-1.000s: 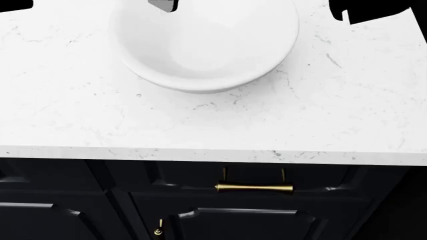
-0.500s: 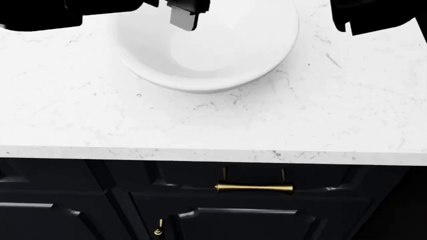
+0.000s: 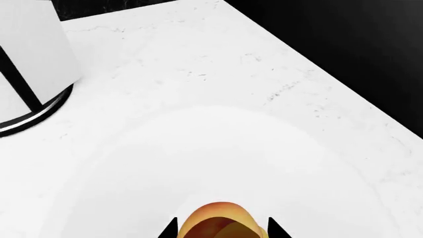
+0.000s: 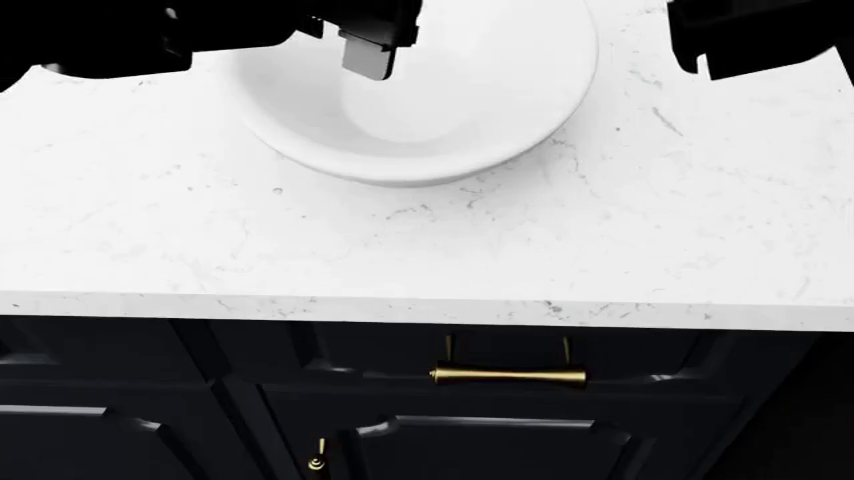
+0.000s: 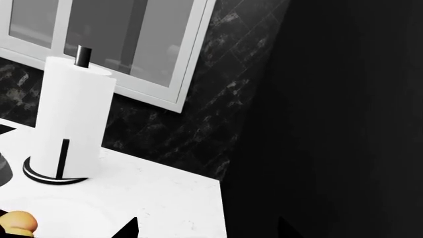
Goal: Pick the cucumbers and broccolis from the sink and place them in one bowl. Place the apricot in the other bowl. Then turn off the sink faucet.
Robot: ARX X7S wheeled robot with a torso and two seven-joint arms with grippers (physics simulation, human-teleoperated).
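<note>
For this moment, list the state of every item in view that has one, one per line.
apricot: held between the left tool's fingers, above the bowl.
left tool: shut on the apricot, over the bowl.
bowl: upright on the counter, nothing visible inside it.
right tool: only its fingertips show, nothing between them; open or shut cannot be told.
paper towel roll: upright on its stand.
cabinet drawer: closed.

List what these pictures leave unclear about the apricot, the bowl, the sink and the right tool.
- Apricot: cut off by the left wrist view's edge; in the head view the left tool hides it.
- Bowl: its far rim is covered by the arms and the frame edge.
- Sink, faucet, cucumbers, broccoli, second bowl: outside every view.
- Right tool: only dark finger tips show, so open or shut is unclear.
</note>
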